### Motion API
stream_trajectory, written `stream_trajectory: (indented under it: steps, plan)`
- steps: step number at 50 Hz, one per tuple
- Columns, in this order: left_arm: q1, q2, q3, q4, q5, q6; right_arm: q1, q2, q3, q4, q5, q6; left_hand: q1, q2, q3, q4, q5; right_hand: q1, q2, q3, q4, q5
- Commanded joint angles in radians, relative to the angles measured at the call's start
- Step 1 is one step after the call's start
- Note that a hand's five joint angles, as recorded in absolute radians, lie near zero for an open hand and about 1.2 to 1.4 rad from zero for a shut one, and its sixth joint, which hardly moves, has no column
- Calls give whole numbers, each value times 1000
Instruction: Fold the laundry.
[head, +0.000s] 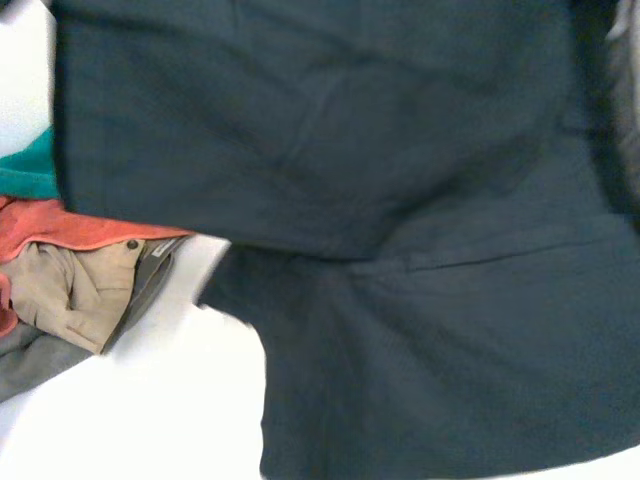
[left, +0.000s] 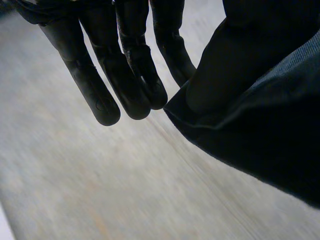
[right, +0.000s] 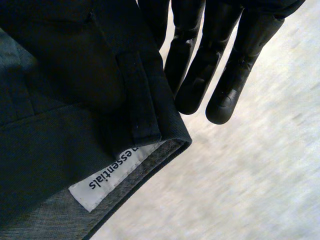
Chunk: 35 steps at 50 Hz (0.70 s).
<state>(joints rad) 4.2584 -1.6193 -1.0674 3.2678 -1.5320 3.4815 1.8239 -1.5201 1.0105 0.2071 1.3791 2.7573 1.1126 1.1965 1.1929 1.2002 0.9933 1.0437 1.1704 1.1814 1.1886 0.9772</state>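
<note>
Dark trousers (head: 380, 200) hang lifted off the white table (head: 170, 400), close in front of the head camera. In the left wrist view my left hand (left: 107, 75) has its fingers reaching down, and an edge of the trousers (left: 270, 140) is pinched beside them at the thumb side. In the right wrist view my right hand (right: 210, 75) grips the waistband (right: 65, 100), pinched next to its fingers. A belt loop (right: 142, 95) and a white label (right: 107, 177) show on the waistband.
A pile of laundry lies at the table's left: a teal piece (head: 30, 165), a coral piece (head: 60, 225), beige trousers (head: 80, 285) and a grey garment (head: 30, 360). Bare table shows below the hanging cloth.
</note>
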Motion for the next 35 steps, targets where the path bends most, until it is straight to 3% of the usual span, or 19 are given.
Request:
stream_trajectory:
  steps: [1, 4, 12, 13, 14, 15, 18, 21, 24, 29, 35]
  plan:
    - [27, -270, 47, 4, 24, 7, 58, 289, 5, -29, 53, -2, 284, 200, 203, 196, 228, 353, 226, 215, 208, 245]
    - [41, -405, 119, 27, 36, 5, 83, 357, 5, -83, 93, -4, 284, 200, 203, 196, 228, 353, 226, 215, 208, 245]
    - [43, -747, 426, 138, 35, 63, 132, 530, 8, -510, 250, -16, 284, 200, 203, 196, 228, 353, 226, 215, 208, 245]
    - [44, -798, 493, 153, 35, 80, 136, 563, -1, -584, 265, -19, 139, 55, 58, 51, 84, -332, -459, -470, -477, -440]
    - [44, -816, 516, 159, 35, 83, 136, 575, -6, -606, 267, -27, -179, -263, -260, -267, -235, -729, -855, -866, -874, -837]
    - [44, -833, 542, 162, 32, 86, 138, 587, -12, -612, 264, -36, -729, -813, -809, -817, -784, -869, -996, -1007, -1014, -977]
    - [44, -852, 566, 167, 20, 85, 155, 615, -38, -555, 253, -91, -936, -1020, -1017, -1024, -991, -869, -996, -1007, -1014, -977]
    - [34, -806, 512, 164, 0, 85, 169, 591, -26, -476, 238, -97, -938, -1022, -1018, -1026, -993, -869, -996, -1007, -1014, -977]
    - [31, -717, 373, 164, -30, 85, 170, 520, 36, -407, 201, -105, -938, -1022, -1018, -1026, -993, -869, -996, -1007, -1014, -977]
    - [23, -536, 51, 161, -43, 85, 152, 410, 134, -249, 62, -116, -926, -1010, -1006, -1013, -981, -869, -996, -1007, -1014, -977]
    - [-32, -389, -244, 113, -48, 80, 58, 379, 232, -78, -49, -186, -800, -884, -880, -887, -855, -869, -996, -1007, -1014, -977]
